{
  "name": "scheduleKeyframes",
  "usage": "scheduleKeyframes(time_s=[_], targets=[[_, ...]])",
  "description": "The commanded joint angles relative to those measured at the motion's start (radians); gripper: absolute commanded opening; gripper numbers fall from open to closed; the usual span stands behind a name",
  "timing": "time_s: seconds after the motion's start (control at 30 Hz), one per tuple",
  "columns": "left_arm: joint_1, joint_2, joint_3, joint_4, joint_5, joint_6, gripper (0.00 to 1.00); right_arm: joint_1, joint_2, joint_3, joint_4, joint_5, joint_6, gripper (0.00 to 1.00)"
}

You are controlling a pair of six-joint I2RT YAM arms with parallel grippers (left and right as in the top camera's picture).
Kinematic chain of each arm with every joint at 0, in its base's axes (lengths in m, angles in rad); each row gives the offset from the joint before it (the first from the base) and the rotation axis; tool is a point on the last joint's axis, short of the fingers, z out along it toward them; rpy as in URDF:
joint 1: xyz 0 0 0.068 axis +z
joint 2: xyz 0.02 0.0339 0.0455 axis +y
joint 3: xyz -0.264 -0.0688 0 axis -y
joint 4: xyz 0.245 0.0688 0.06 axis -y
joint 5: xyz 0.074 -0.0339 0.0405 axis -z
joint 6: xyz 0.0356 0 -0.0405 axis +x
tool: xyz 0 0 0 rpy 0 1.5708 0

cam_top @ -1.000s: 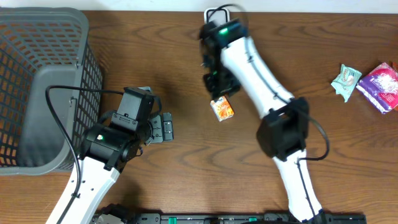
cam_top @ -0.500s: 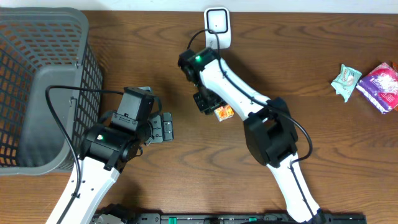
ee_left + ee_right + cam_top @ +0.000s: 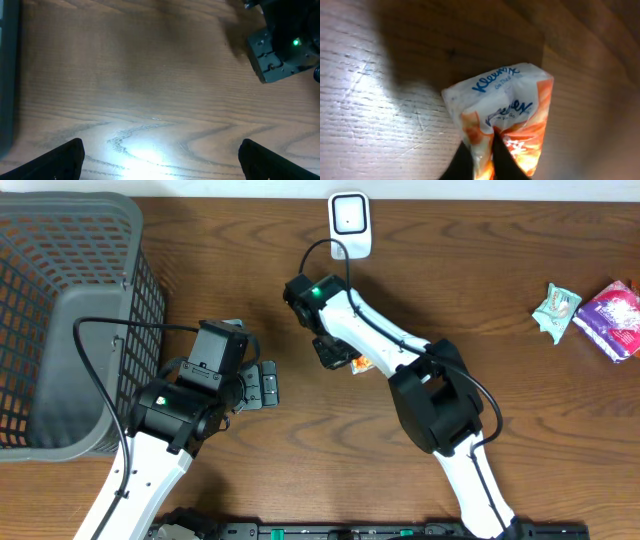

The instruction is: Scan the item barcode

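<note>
My right claw (image 3: 335, 352) is clamped on the pack (image 3: 362, 362), over the counter (image 3: 540, 420).
Overhead: scanner (image 3: 350, 215) lies straight ahead of it, nearest my right arm. Left wrist: left claw (image 3: 162, 162) gapes, empty. Right wrist: pack juts lengthwise from my fingers (image 3: 507, 162).

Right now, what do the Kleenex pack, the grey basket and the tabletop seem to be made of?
Kleenex pack: thin glossy plastic film, crinkling where the right pincer pinches it.
Basket: likely moulded plastic, matte grey, open grid walls.
Table: wood or wood-look laminate, cannot tell which; brown grain, mild sheen under the light.
</note>
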Motion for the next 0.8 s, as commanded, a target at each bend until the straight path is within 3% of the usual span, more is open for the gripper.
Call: scheduleKeyframes(time_s=[0.0, 0.13, 0.33, 0.47, 0.57, 0.77], targets=[[0.005, 0.001, 0.001, -0.003, -0.005, 0.013, 0.98, -0.046, 0.033, -0.024, 0.018, -0.124, 0.003, 0.01], [0.005, 0.001, 0.001, -0.003, -0.005, 0.013, 0.98, -0.104, 0.032, 0.024, -0.019, -0.312, -0.035, 0.01], [0.005, 0.001, 0.001, -0.003, -0.005, 0.013, 0.98, -0.282, 0.032, 0.109, -0.080, -0.925, -0.266, 0.01], [0.005, 0.001, 0.001, -0.003, -0.005, 0.013, 0.98, -0.399, 0.032, 0.096, -0.087, -1.173, -0.359, 0.01], [0.005, 0.001, 0.001, -0.003, -0.005, 0.013, 0.98, -0.480, 0.033, 0.068, -0.114, -1.292, -0.438, 0.01], [0.005, 0.001, 0.001, -0.003, -0.005, 0.013, 0.98, -0.585, 0.034, -0.110, -0.063, -1.315, -0.492, 0.01]])
